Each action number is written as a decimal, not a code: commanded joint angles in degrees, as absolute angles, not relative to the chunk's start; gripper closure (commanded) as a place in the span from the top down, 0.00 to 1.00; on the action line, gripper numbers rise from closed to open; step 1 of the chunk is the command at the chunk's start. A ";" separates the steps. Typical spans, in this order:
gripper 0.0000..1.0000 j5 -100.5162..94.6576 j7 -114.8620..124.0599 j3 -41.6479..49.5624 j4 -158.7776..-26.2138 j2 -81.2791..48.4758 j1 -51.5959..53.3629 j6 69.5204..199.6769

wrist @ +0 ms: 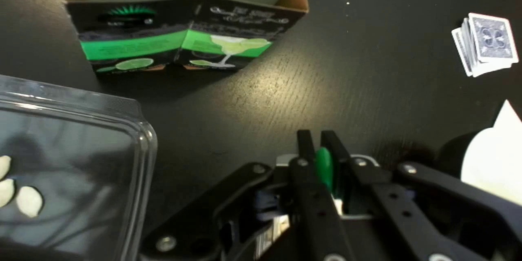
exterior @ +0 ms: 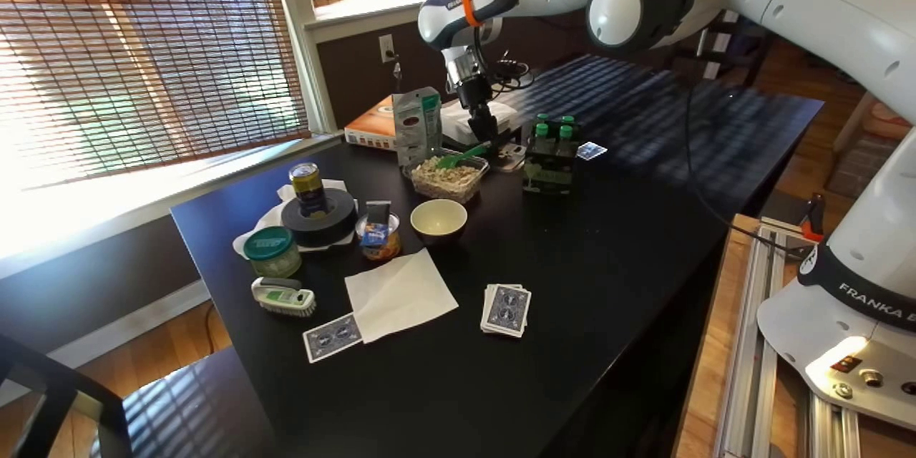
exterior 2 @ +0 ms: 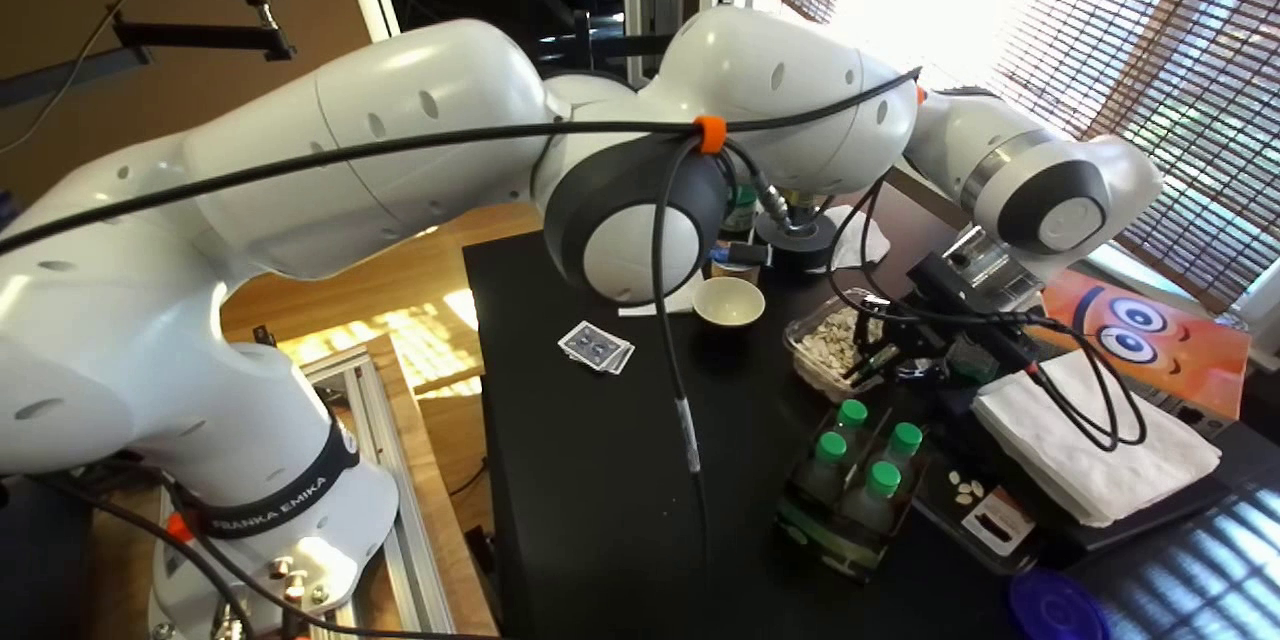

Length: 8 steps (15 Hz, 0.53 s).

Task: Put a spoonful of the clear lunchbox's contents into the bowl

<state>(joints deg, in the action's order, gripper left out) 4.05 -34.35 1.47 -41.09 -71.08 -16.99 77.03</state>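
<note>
Claw (wrist: 316, 138): drawn tight, pinching the handle of a green spoon (exterior: 465, 155)
Spoon axis: slants from claw down into the clear lunchbox (exterior: 460, 193); head at the contents (exterior 2: 826, 343), load can't tell
Bowl (exterior: 439, 219) from claw: beyond the lunchbox, toward the surface (exterior: 580, 265) edges by the chair (exterior: 189, 404) and robot base (exterior: 823, 329); likely move, lift then cross that way
Spoon: 1
Lunchbox: 1
Contents: too many to count
Carton (exterior: 548, 175): 1, near lunchbox, apart; 4 green-capped bottles (exterior 2: 868, 512) inside
Bowl: 1
Card stack (exterior: 507, 310): 1, toward robot-base edge
Brush (exterior: 284, 295): 1, near chair edge
</note>
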 commanded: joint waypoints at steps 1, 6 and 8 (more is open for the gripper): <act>0.03 4.05 -35.21 0.82 -44.48 -69.79 -15.73 74.69; 0.03 4.81 -33.52 0.36 -44.87 -70.54 -15.50 66.36; 0.03 5.01 -32.55 0.51 -44.71 -70.94 -15.54 63.22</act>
